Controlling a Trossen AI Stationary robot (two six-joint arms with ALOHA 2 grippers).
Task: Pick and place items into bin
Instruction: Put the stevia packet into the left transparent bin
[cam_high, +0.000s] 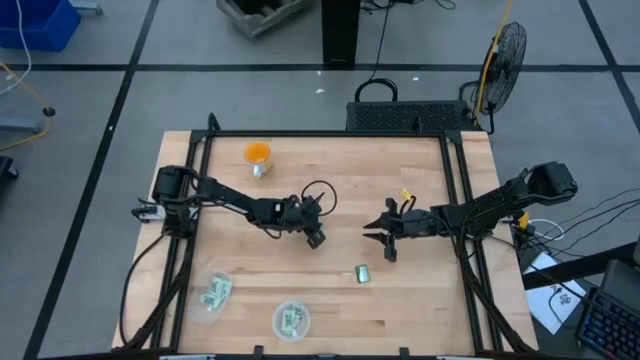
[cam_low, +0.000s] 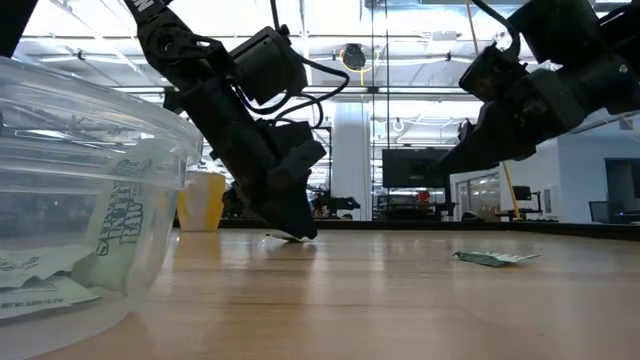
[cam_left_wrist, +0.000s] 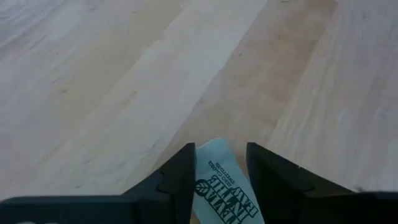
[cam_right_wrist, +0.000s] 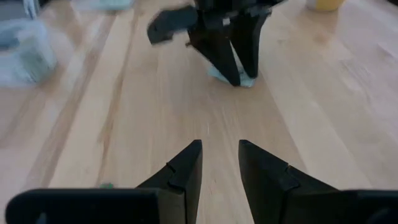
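1. At the left front of the table (cam_high: 330, 175), well away from both grippers, lies a small pile of packets (cam_high: 215, 292). Beside it stands the clear round bin (cam_high: 291, 320), which already holds some packets.
2. The left gripper (cam_high: 314, 237) is down at the table near the middle. Its fingers (cam_left_wrist: 177, 180) stand a little apart, and one pale green and white packet (cam_left_wrist: 219, 183) lies between them. The packet seems to rest on the wood, and I cannot tell if the fingers already press on it.
3. My judgement: the step in hand is the picking of this packet. The next move calls for closing the fingers fully on it, lifting it straight up, and then carrying it toward the bin, which is nearer to the front edge than the gripper.
4. The packet is thin and flat, so the fingers may slide over it; the grip should be checked before lifting.
5. The right gripper (cam_high: 383, 230) hovers just opposite the left one, its fingers apart and empty.
6. One more packet (cam_high: 363, 272) lies near the right gripper, toward the front.
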